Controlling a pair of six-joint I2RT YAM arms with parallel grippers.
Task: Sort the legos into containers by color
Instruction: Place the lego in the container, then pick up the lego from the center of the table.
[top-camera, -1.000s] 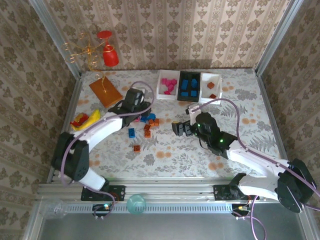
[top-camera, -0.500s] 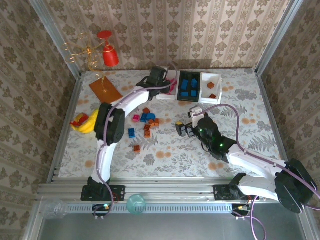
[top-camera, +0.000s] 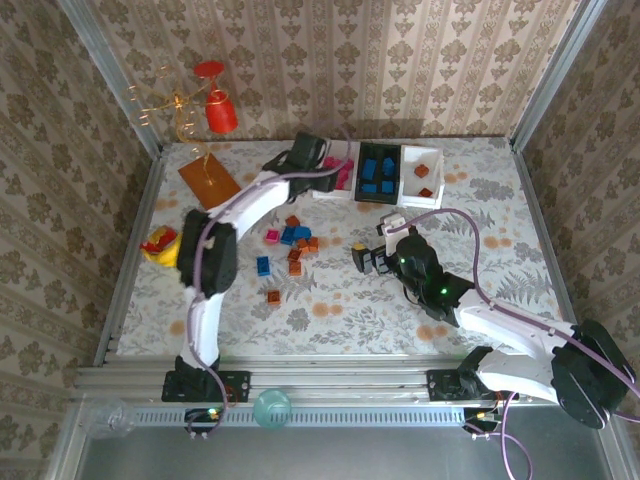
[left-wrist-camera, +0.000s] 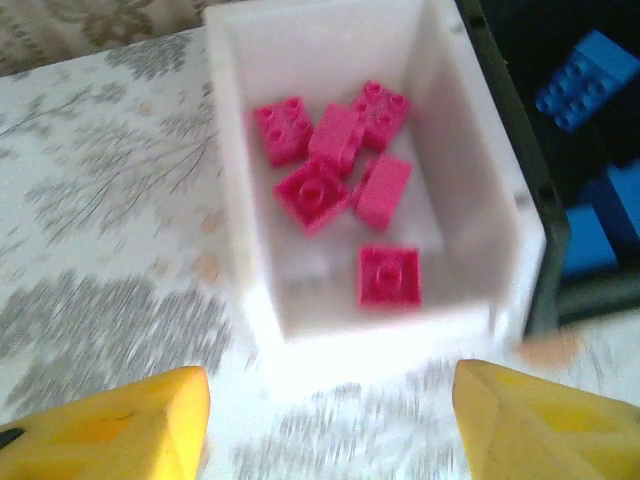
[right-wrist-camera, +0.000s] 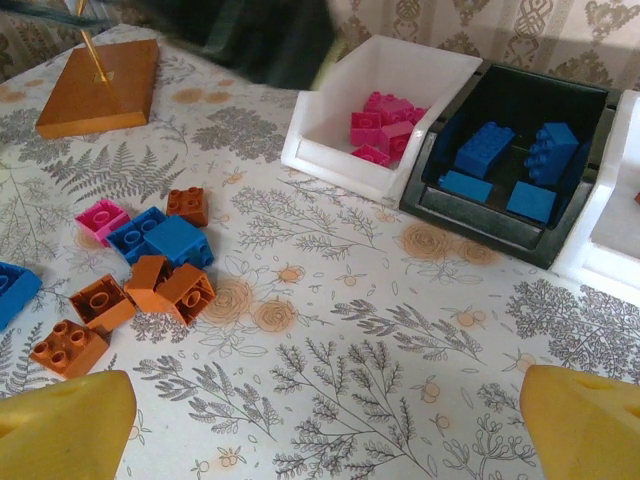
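My left jaws hung open and empty just over the white tray (left-wrist-camera: 380, 325), where six pink bricks (left-wrist-camera: 313, 195) lay. My right jaws stood wide open and empty above the worktop (right-wrist-camera: 380, 350), near loose bricks (right-wrist-camera: 175, 240) in blue, orange and pink.

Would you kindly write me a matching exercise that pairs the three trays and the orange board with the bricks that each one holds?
Things:
1. left white tray
2. black tray
3. right white tray
4. board

Contents:
a. blue bricks
b. pink bricks
c. brown bricks
d. no bricks

Pairs: 1-b, 2-a, 3-c, 4-d
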